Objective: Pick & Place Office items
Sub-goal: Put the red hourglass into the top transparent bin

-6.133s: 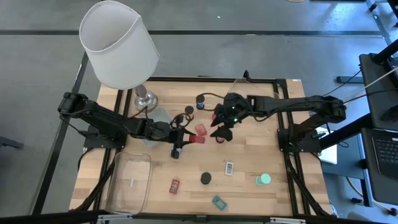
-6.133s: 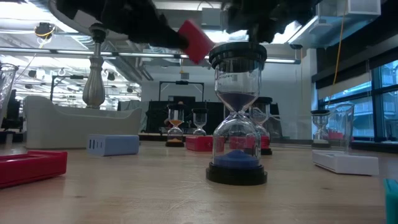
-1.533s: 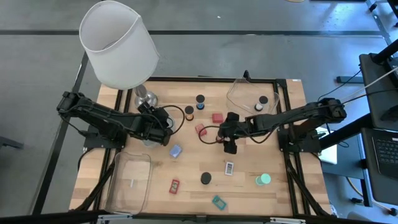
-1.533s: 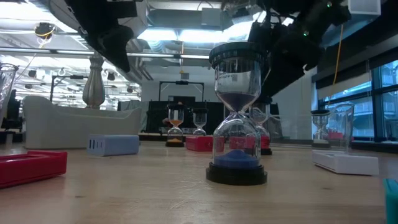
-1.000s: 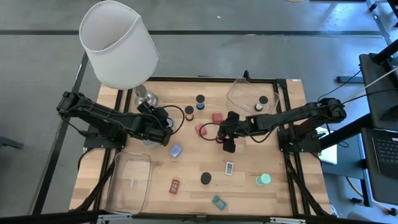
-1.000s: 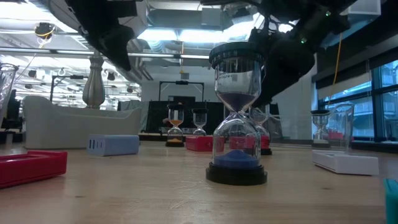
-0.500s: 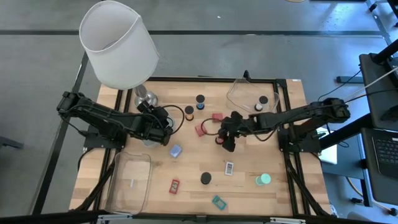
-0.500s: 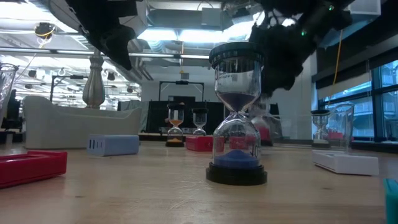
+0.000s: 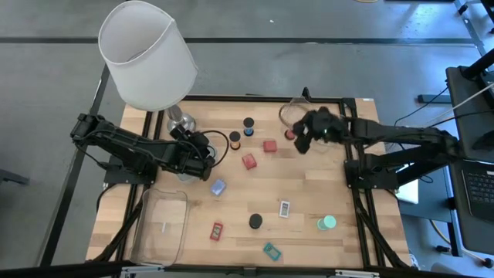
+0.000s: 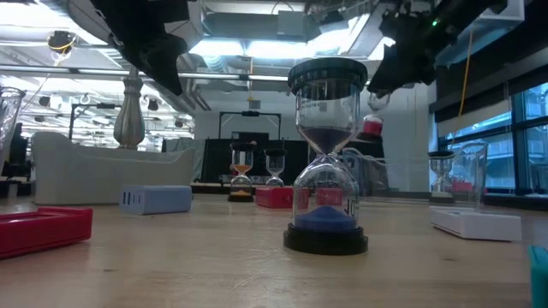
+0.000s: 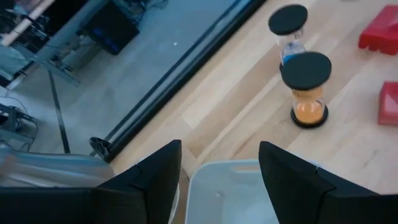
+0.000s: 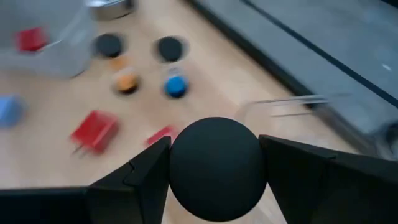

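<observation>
My right gripper point(image 9: 298, 140) hangs over the near-left rim of the far clear tray point(image 9: 315, 113), shut on a small hourglass point(image 10: 372, 126) with red sand and a dark round cap point(image 12: 214, 168). My left gripper point(image 11: 221, 168) waits open above a clear tray point(image 11: 231, 190) next to the lamp base, touching nothing. Office items rest on the wood: orange point(image 9: 235, 139) and blue point(image 9: 248, 124) hourglasses, two red blocks point(image 9: 268, 146) point(image 9: 248, 161), a blue bit point(image 9: 218, 187), a dark-capped hourglass point(image 9: 255, 222), a white-labelled bit point(image 9: 284, 208) and a green disc point(image 9: 327, 223). My right gripper has the hourglass's dark round cap point(image 12: 214, 168) pinched between its two fingers, one on either side of the cap. The fingers slant down toward the table's left. The hourglass is lifted clear of the table, and its red-sand end point(image 9: 289, 134) sticks out beyond the fingers.
A white-shaded lamp point(image 9: 147, 54) stands at the far left. A third clear tray point(image 9: 162, 224) lies at the near left. The far tray holds one more dark-capped hourglass point(image 9: 327, 124). A red bit point(image 9: 217, 230) and a teal bit point(image 9: 270, 250) lie near the front edge.
My right gripper has risen from the middle of the table and gone toward the far right edge, to the far clear tray, turning as it went. The red-sand hourglass has come up with it, lifted clear of the wood.
</observation>
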Action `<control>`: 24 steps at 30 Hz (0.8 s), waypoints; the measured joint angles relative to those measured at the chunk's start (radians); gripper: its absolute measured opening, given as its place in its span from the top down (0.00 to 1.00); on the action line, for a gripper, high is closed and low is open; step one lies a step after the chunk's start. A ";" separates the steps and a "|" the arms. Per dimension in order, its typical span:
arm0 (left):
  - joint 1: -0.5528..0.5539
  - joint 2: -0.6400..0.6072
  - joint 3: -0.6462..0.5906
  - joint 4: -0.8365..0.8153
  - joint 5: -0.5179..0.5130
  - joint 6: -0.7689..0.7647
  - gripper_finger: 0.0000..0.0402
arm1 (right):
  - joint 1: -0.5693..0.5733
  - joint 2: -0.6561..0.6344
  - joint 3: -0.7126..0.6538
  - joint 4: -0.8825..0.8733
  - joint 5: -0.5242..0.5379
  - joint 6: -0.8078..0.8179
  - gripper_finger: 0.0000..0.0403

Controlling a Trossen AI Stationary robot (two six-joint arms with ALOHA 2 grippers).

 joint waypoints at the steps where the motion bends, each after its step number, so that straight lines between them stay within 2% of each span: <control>1: 0.000 0.000 0.000 0.003 -0.009 0.000 0.47 | -0.034 -0.001 0.000 0.000 -0.006 -0.016 0.47; 8: 0.000 0.000 0.000 0.020 -0.015 0.000 0.47 | -0.257 0.036 0.000 0.013 -0.008 -0.068 0.47; 11: 0.000 0.000 0.000 0.020 -0.020 0.000 0.48 | -0.326 0.093 0.001 0.038 -0.045 -0.055 0.47; 18: 0.000 0.000 0.000 0.023 -0.039 0.000 0.48 | -0.399 0.308 0.001 0.152 -0.082 -0.081 0.47; 24: 0.000 0.000 0.000 0.023 -0.037 0.016 0.48 | -0.440 0.416 0.001 0.187 -0.078 -0.094 0.47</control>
